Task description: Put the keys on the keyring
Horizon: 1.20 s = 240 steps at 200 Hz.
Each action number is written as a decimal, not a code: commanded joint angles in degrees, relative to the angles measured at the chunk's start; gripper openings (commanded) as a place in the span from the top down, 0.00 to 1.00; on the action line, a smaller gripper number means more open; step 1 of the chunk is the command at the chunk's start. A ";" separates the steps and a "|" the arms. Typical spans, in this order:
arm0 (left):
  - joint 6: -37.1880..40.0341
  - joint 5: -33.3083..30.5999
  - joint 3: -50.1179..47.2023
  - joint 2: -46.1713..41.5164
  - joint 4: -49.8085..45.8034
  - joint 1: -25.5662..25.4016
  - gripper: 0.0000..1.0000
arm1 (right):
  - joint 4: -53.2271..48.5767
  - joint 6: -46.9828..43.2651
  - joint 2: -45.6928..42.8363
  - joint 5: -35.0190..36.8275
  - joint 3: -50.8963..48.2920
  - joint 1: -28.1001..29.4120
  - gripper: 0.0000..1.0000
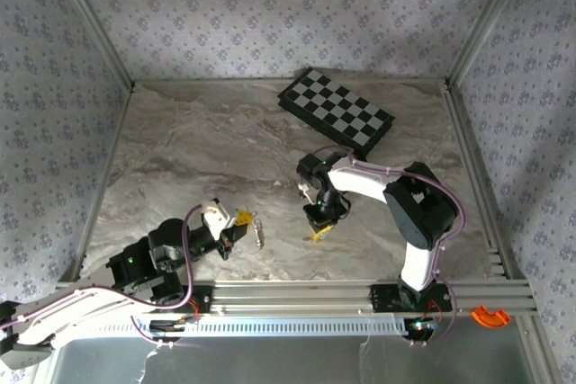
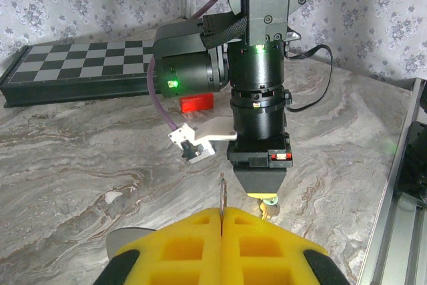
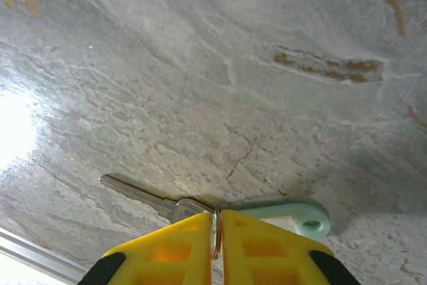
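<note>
The keyring (image 2: 221, 195) is held edge-on in the closed left gripper (image 2: 221, 218). A thin ring (image 3: 216, 235), beside a key (image 3: 137, 191) and mint tag (image 3: 293, 217), is pinched by the right gripper (image 3: 215, 217).

key (image 3: 140, 193) head behind tool (image 3: 217, 231), mint tag (image 3: 293, 218) half-hidden

This is a robot test cell, lab-style, not a home. There's a marble-look table (image 1: 198, 159) boxed in on three sides by floral-papered panels (image 1: 270, 15), with aluminium posts (image 1: 90, 15) rising from its far corners. Along the table's near edge, a slotted metal rail (image 1: 306, 294) carries two cabled arms (image 1: 396, 204). A chessboard (image 1: 337, 112) lies at the table's far edge.
</note>
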 commanded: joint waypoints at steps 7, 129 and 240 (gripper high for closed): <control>0.77 -0.63 0.72 -0.50 1.27 -0.42 1.00 | -2.80 -0.96 -0.43 1.67 1.98 0.43 0.90; 0.84 -0.93 0.80 -2.70 0.37 -1.55 1.00 | -1.09 -1.60 -4.57 6.01 -1.12 2.22 0.99; 0.50 -1.66 0.75 -2.48 0.35 -1.65 1.00 | 28.83 8.35 -22.40 10.64 -22.14 6.74 1.00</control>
